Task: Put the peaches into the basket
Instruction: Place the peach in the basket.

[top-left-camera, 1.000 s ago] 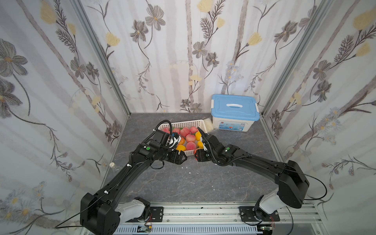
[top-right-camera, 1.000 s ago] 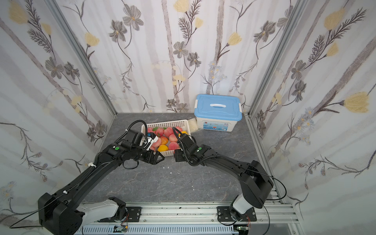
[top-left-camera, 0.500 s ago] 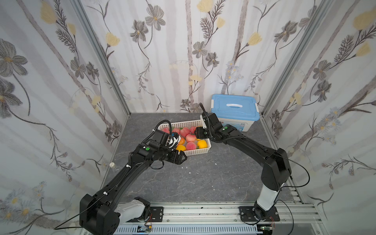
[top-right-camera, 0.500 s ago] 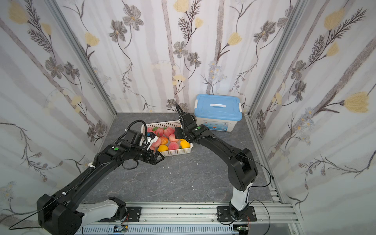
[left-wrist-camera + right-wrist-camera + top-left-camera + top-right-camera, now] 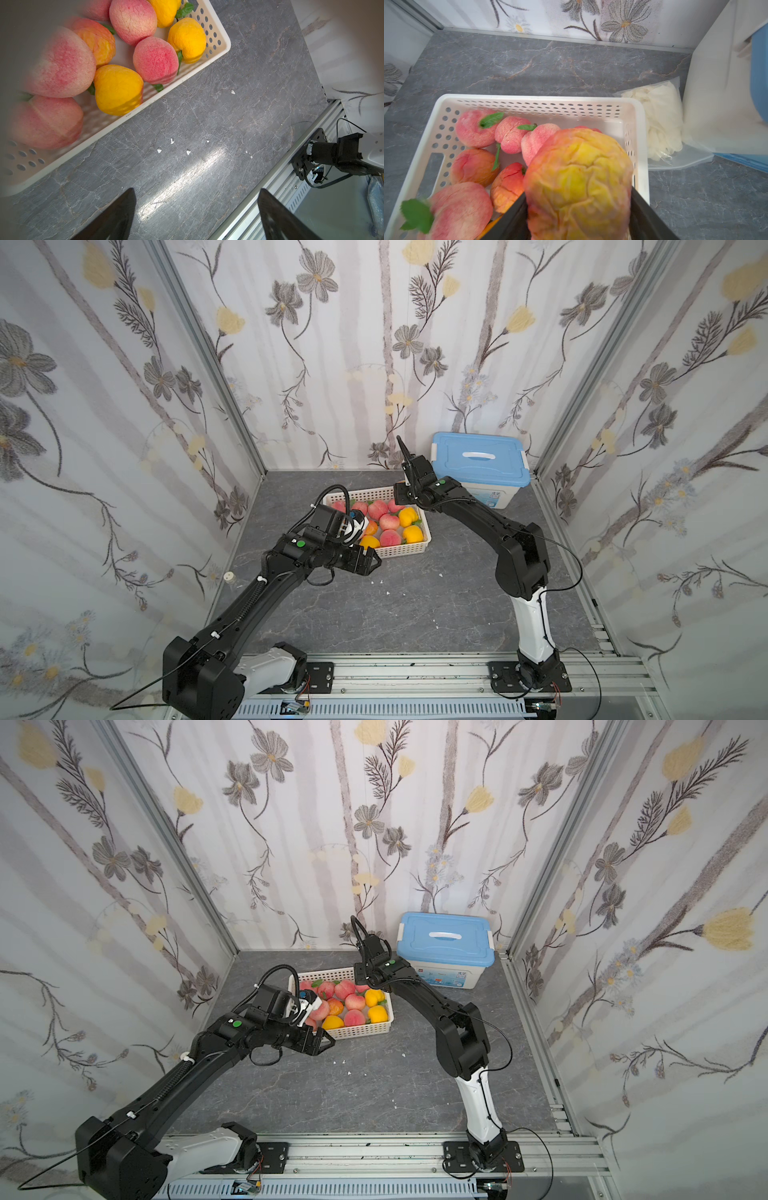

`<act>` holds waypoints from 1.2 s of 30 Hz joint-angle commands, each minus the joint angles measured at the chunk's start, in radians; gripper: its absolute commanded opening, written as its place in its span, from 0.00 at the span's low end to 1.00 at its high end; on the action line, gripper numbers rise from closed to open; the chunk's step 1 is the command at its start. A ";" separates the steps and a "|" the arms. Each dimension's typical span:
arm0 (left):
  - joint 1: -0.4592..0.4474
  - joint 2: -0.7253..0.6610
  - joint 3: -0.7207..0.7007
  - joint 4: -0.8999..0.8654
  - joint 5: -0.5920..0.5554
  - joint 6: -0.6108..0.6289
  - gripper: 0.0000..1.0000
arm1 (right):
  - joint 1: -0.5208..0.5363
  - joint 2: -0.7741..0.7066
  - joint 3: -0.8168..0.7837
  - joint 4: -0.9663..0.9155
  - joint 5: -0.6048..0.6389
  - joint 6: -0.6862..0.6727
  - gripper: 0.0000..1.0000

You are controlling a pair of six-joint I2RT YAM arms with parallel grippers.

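The white perforated basket (image 5: 401,550) (image 5: 362,1031) (image 5: 537,97) (image 5: 226,47) sits mid-table with several pink and yellow peaches (image 5: 389,521) (image 5: 354,1001) (image 5: 154,59) inside. In the right wrist view my right gripper (image 5: 578,190) is shut on a wrinkled yellow-pink peach (image 5: 579,176), held above the basket's corner nearest the blue-lidded box. In both top views the right gripper (image 5: 400,498) (image 5: 360,976) hangs over that far right corner, and the held peach is mostly hidden. My left gripper (image 5: 373,562) (image 5: 327,1042) (image 5: 196,191) stands open and empty over bare table, in front of the basket's near left end.
A white box with a blue lid (image 5: 480,466) (image 5: 444,944) stands at the back right. A clear bag of white gloves (image 5: 660,122) lies between it and the basket. Small white crumbs (image 5: 386,593) dot the grey table. A metal rail (image 5: 415,668) runs along the front edge.
My right arm swung from the basket's front edge up and back to its far right corner, carrying the peach. The left arm has not moved.
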 commanded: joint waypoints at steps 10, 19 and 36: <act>0.004 0.005 0.009 0.005 -0.003 0.014 0.93 | -0.016 0.194 0.232 -0.104 0.066 0.042 0.68; 0.008 0.008 0.008 0.007 0.002 0.011 0.93 | -0.033 0.251 0.300 -0.155 0.080 0.099 0.71; 0.009 0.004 0.007 0.007 0.003 0.012 0.93 | 0.009 0.125 0.279 -0.190 0.082 0.063 0.75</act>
